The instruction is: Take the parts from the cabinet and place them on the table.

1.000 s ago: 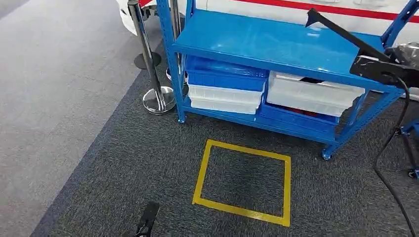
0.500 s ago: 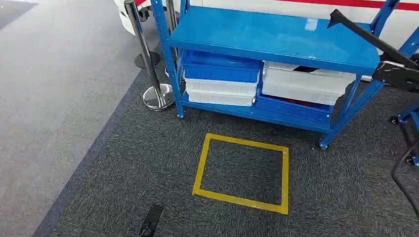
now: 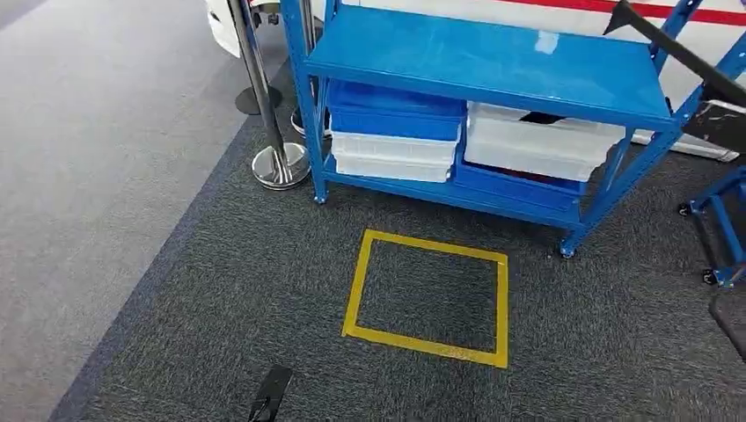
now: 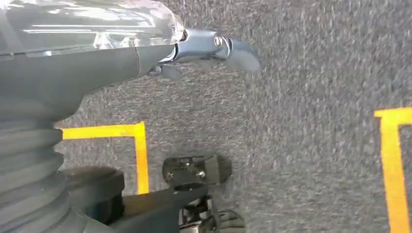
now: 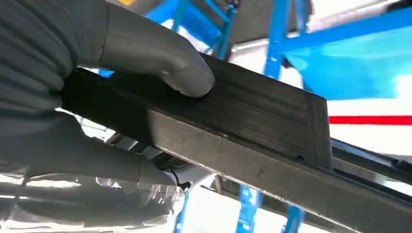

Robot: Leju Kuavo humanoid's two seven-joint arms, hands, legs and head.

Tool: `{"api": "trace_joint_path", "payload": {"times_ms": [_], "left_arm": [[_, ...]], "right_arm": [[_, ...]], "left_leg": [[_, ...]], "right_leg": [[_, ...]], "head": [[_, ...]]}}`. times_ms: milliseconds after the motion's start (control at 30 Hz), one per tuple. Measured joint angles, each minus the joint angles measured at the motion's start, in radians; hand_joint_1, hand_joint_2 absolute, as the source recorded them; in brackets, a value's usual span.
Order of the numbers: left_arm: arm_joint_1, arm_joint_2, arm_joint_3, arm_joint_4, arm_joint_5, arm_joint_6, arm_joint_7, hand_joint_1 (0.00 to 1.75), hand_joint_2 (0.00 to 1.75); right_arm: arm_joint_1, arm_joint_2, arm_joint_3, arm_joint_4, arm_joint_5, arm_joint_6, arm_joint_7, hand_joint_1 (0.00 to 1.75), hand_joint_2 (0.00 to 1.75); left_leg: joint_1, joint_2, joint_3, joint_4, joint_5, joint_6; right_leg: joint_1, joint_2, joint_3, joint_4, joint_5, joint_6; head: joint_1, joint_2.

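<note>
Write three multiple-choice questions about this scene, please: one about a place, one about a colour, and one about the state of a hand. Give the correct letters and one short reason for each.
1. Where do the storage bins sit?
A. on the top shelf of the rack
B. on the bottom shelf of the rack
C. on the floor inside the yellow square

2. What colour is the rack?
A. blue
B. red
C. green

3. What is the right hand doing?
A. hanging with nothing in it
B. resting flat on the floor
C. holding a long black part

Answers:
1. B, the blue and white bins are stacked under the top shelf, on the lowest level.
2. A, its posts and shelves are all blue.
3. C, the thumb presses on the black part in the right wrist view.
</note>
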Motion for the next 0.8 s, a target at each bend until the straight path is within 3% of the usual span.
{"api": "trace_joint_path", "payload": {"times_ms": [67,100,133,167,267,300,333,367,433,467,500,533,567,600,633,667,700,767,800], "left_arm": [[0.0,-0.002,0.0,0.0,0.0,0.001,0.0,0.0,1.75],[-0.001,-0.002,0.0,0.0,0.0,0.001,0.0,0.0,1.75],[-0.001,-0.002,0.0,0.0,0.0,0.003,-0.001,0.0,1.75],[-0.001,-0.002,0.0,0.0,0.0,0.005,-0.002,0.0,1.75],[-0.001,-0.002,0.0,0.0,-0.001,0.008,-0.002,0.0,1.75],[-0.001,-0.002,0.0,0.0,-0.001,0.008,-0.002,0.0,1.75],[-0.001,-0.002,0.0,0.0,-0.001,0.008,-0.002,0.0,1.75],[0.001,-0.002,0.0,0.0,-0.001,0.008,-0.002,0.0,1.75],[0.005,-0.002,0.0,0.0,-0.001,0.008,-0.001,0.0,1.75],[0.008,-0.001,0.0,0.0,-0.001,0.008,0.0,0.0,1.75],[0.01,-0.001,0.0,0.0,-0.001,0.008,0.0,0.0,1.75],[0.01,-0.001,0.0,0.0,-0.001,0.008,0.0,0.0,1.75],[0.01,-0.001,0.0,0.0,-0.002,0.008,0.0,0.0,1.75],[0.009,-0.001,0.0,0.0,-0.002,0.008,0.0,0.0,1.75],[0.01,0.002,0.0,0.0,-0.003,0.008,0.0,0.0,1.75],[0.011,0.003,-0.002,0.0,-0.004,0.008,0.0,0.0,1.75],[0.013,0.003,-0.003,0.0,-0.004,0.007,0.002,0.0,1.75],[0.011,0.003,-0.008,0.0,-0.004,0.006,0.001,0.0,1.75],[0.009,0.001,-0.01,0.0,-0.004,0.005,0.0,0.0,1.75]], "right_arm": [[-0.005,0.0,-0.005,-0.001,0.0,0.002,0.0,1.75,1.75],[-0.009,0.0,-0.009,-0.003,0.0,0.003,0.0,1.75,1.75],[-0.014,0.001,-0.012,-0.004,0.001,0.004,0.0,1.75,1.75],[-0.016,0.002,-0.013,-0.005,0.001,0.007,0.0,1.75,1.75],[-0.015,-0.009,-0.019,-0.004,0.0,0.015,-0.001,1.75,1.75],[-0.015,-0.009,-0.021,-0.005,-0.001,0.015,-0.002,1.75,1.75],[-0.017,-0.009,-0.022,-0.005,-0.002,0.015,-0.003,1.75,1.75],[-0.017,-0.009,-0.023,-0.005,-0.003,0.016,-0.004,1.75,1.75],[-0.015,-0.009,-0.023,-0.005,-0.005,0.016,-0.007,1.75,1.75],[-0.013,-0.009,-0.023,-0.004,-0.005,0.016,-0.007,1.75,1.75],[-0.011,-0.01,-0.023,-0.004,-0.006,0.016,-0.007,1.75,1.75],[-0.01,-0.01,-0.023,-0.005,-0.007,0.016,-0.008,1.75,1.75],[-0.01,-0.01,-0.023,-0.005,-0.008,0.016,-0.009,1.75,1.75],[-0.01,-0.012,-0.026,-0.005,-0.008,0.016,-0.01,1.75,1.75],[-0.009,-0.012,-0.028,-0.005,-0.008,0.016,-0.01,1.75,1.75],[-0.012,-0.017,-0.029,-0.005,-0.008,0.016,-0.009,1.75,1.75],[-0.009,-0.022,-0.029,-0.006,-0.009,0.017,-0.01,1.75,1.75],[0.001,-0.036,-0.032,-0.009,-0.008,0.018,-0.01,1.75,1.75],[0.004,-0.05,-0.036,-0.009,-0.008,0.018,-0.011,1.75,1.75]], "left_leg": [[0.002,0.016,-0.005,0.011,-0.004,-0.006],[0.001,0.023,-0.007,0.022,-0.009,-0.013],[-0.009,0.029,-0.014,0.029,-0.013,-0.02],[-0.009,0.035,-0.014,0.03,-0.014,-0.023],[-0.009,0.058,-0.014,0.032,-0.015,-0.033],[-0.005,0.035,-0.021,0.04,-0.027,-0.043],[0.0,-0.008,-0.036,0.08,-0.06,-0.047],[0.001,-0.026,-0.066,0.153,-0.104,-0.049],[0.001,-0.035,-0.138,0.315,-0.172,-0.05],[0.001,-0.036,-0.158,0.361,-0.178,-0.049],[0.001,-0.036,-0.152,0.35,-0.158,-0.045],[0.001,-0.04,-0.123,0.293,-0.119,-0.039],[0.0,-0.051,-0.079,0.201,-0.071,-0.031],[0.0,-0.078,-0.037,0.109,-0.028,-0.02],[0.003,-0.137,-0.014,0.06,-0.028,-0.007],[0.004,-0.136,-0.005,0.04,-0.026,-0.013],[0.0,-0.123,-0.005,0.039,-0.028,-0.017],[0.0,-0.104,-0.003,0.029,-0.02,-0.014],[0.013,-0.087,0.004,0.006,-0.006,-0.01]], "right_leg": [[-0.004,-0.016,0.096,-0.15,0.067,0.004],[-0.005,-0.051,0.148,-0.245,0.088,0.005],[0.012,-0.07,0.149,-0.253,0.076,-0.01],[0.01,-0.05,0.145,-0.254,0.079,-0.028],[0.006,-0.026,0.136,-0.254,0.086,-0.045],[0.003,-0.018,0.136,-0.258,0.09,-0.052],[0.002,-0.011,0.134,-0.258,0.092,-0.059],[0.003,-0.001,0.13,-0.258,0.095,-0.063],[0.005,0.022,0.122,-0.257,0.1,-0.068],[0.006,0.037,0.12,-0.257,0.102,-0.068],[0.007,0.053,0.119,-0.257,0.103,-0.067],[0.008,0.068,0.12,-0.256,0.105,-0.066],[0.009,0.083,0.12,-0.256,0.106,-0.063],[0.01,0.097,0.12,-0.256,0.108,-0.061],[0.007,0.106,0.117,-0.256,0.11,-0.057],[0.009,0.12,0.112,-0.255,0.114,-0.05],[-0.002,0.131,0.107,-0.258,0.12,-0.04],[-0.002,0.156,0.104,-0.268,0.131,-0.023],[-0.007,0.157,0.1,-0.269,0.131,-0.02]], "head": [[0.0,0.0],[0.0,0.0],[0.0,0.0],[0.0,0.0],[0.0,0.0],[0.0,0.0],[0.0,0.0],[0.0,0.0],[0.0,0.0],[0.0,0.0],[0.0,0.0],[0.0,0.0],[0.0,0.0],[0.0,0.0],[0.0,0.0],[0.0,0.0],[0.0,0.0],[0.0,0.0],[0.0,0.0]]}}
